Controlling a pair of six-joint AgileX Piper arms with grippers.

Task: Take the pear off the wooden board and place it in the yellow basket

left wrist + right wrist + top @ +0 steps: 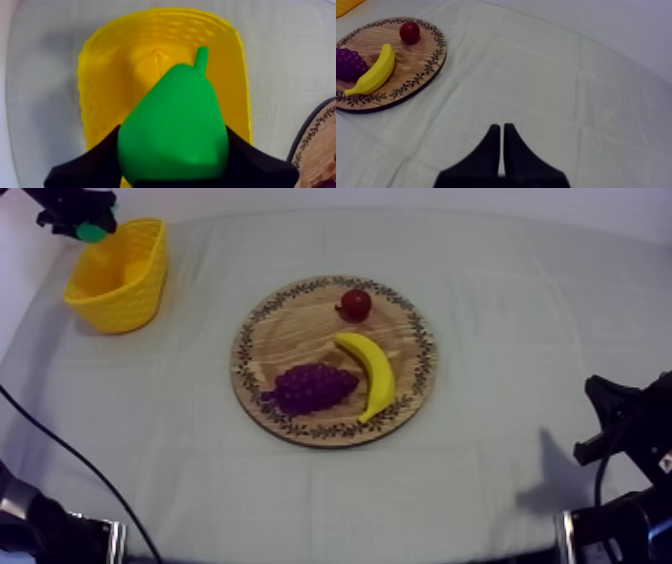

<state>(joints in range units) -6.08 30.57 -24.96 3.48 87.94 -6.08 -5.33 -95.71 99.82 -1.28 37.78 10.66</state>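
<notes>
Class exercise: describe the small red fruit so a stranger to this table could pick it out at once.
Mid-table lies a round wooden board with a patterned rim. At its far edge, apart from the curved yellow banana and purple bunch of grapes, sits the small red fruit. It alone is round and red.

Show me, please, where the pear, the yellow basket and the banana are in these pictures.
pear (pixel 175 125): left wrist view, middle of its green body.
yellow basket (pixel 142 293): top view, its outer side wall.
banana (pixel 378 373): top view, middle of its curved body.
</notes>
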